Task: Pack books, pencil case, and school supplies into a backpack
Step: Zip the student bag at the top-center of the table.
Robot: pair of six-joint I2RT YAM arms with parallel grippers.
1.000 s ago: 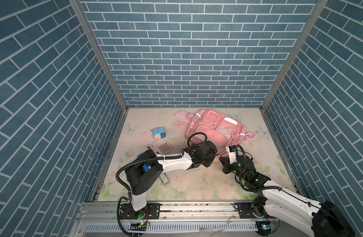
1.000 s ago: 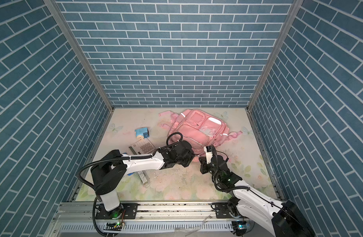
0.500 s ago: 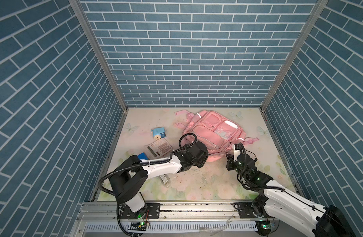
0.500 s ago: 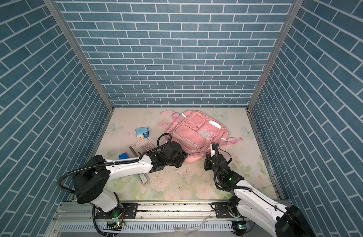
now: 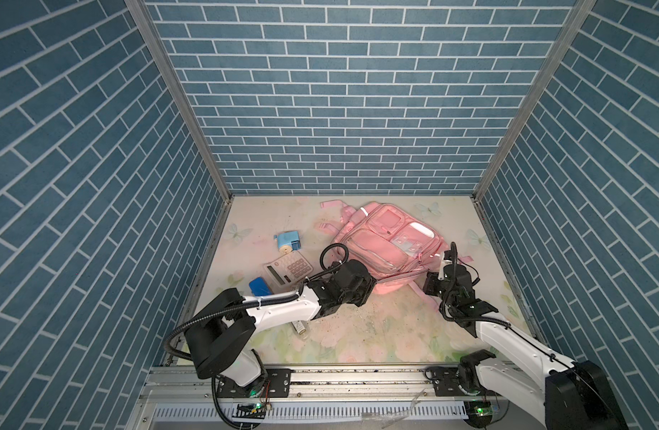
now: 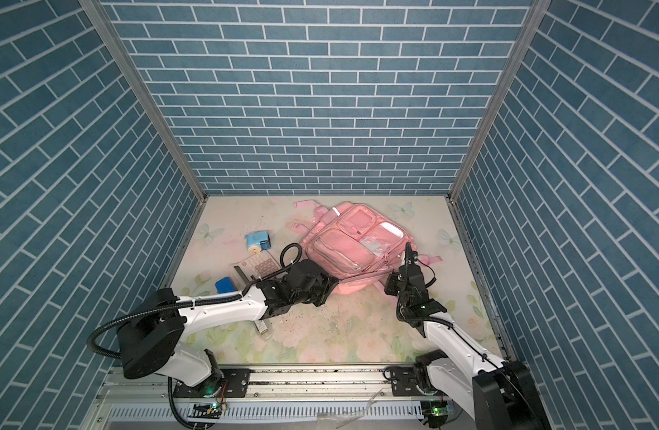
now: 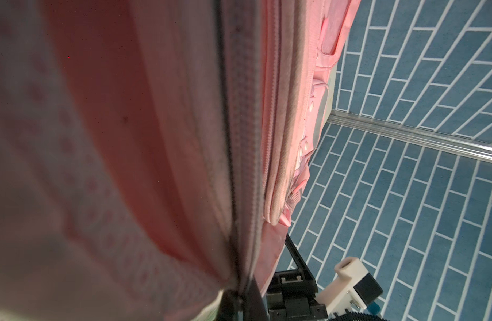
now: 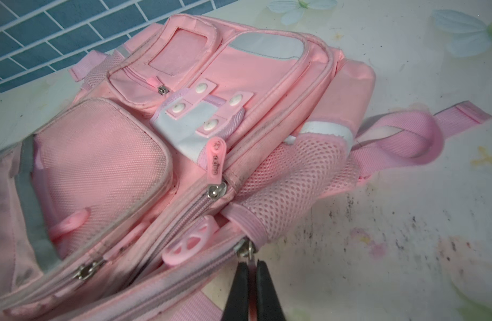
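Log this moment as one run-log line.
left end effector: shut on backpack at zipper seam | right end effector: shut on zipper pull | calculator, pencil sharpener: on table, unpacked

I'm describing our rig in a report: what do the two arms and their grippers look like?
The left arm and right arm have white links between black joints on black bases. A black ribbed hose loops along the left one; thin black cables curl at the right wrist. The left gripper and right gripper have slim black fingers.
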